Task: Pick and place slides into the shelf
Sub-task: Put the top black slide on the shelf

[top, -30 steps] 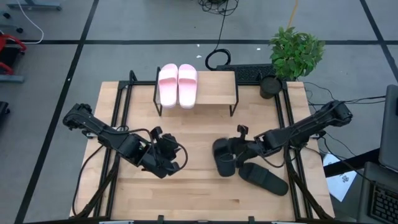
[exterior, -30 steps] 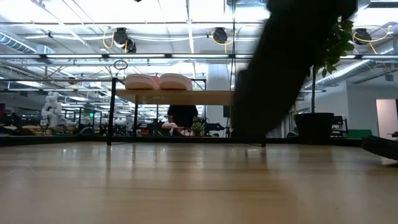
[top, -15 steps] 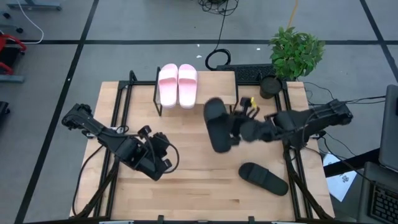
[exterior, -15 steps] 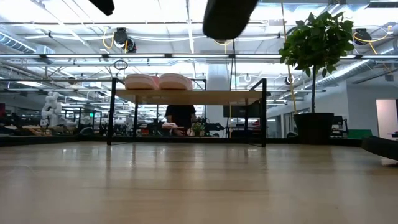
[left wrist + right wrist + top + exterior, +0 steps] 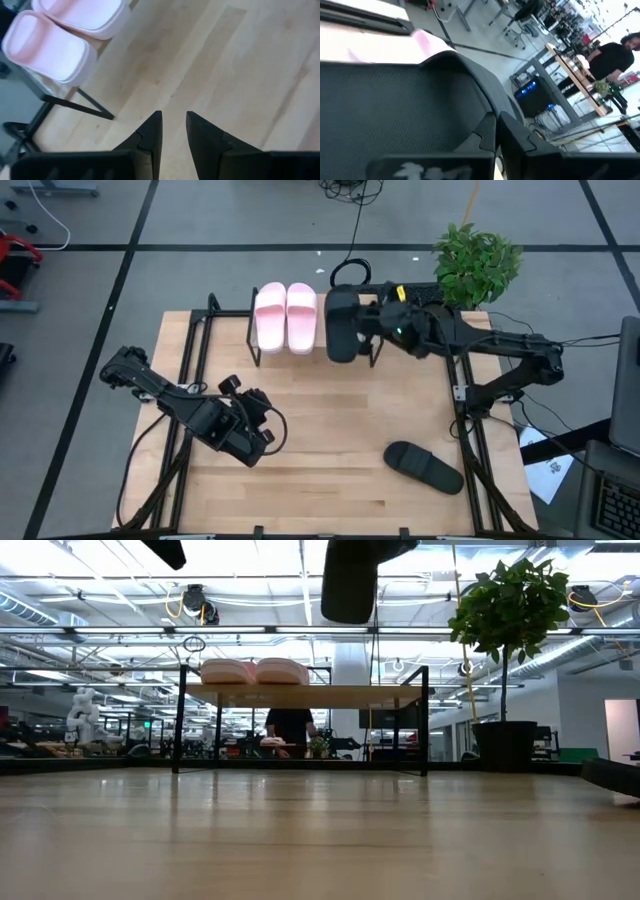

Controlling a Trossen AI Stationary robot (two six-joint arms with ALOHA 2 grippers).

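Observation:
Two pale pink slides point(image 5: 286, 317) lie side by side on the left half of the shelf point(image 5: 300, 696), also seen as the pink slides point(image 5: 60, 35). One black slide point(image 5: 343, 325) hangs high over the shelf's right half, next to the pink pair, with my right gripper point(image 5: 364, 328) shut on it. In the low view this black slide point(image 5: 350, 580) shows well above the shelf board. The other black slide point(image 5: 424, 466) lies flat on the table near the front right. My left gripper point(image 5: 256, 436) waits over the table's left middle; it is open, with nothing between the fingers. My right gripper holds the black slide at its right-hand side point(image 5: 470, 120), about halfway along, pinched between the two fingers point(image 5: 517, 137). The fingers come nearly level from the table's right and lie across the slide. The slide is lifted clear, its length running near to far.
A potted plant point(image 5: 476, 265) and a dark keyboard point(image 5: 415, 292) stand behind the shelf at the far right. A cable loop point(image 5: 349, 275) lies on the floor beyond. A person point(image 5: 612, 55) stands in the room behind the table.
My right gripper has risen from the table's middle right and swung toward the far edge, carrying the black slide. The slide has left the table, been lifted clear, and now hangs over the shelf's right half beside the pink pair.

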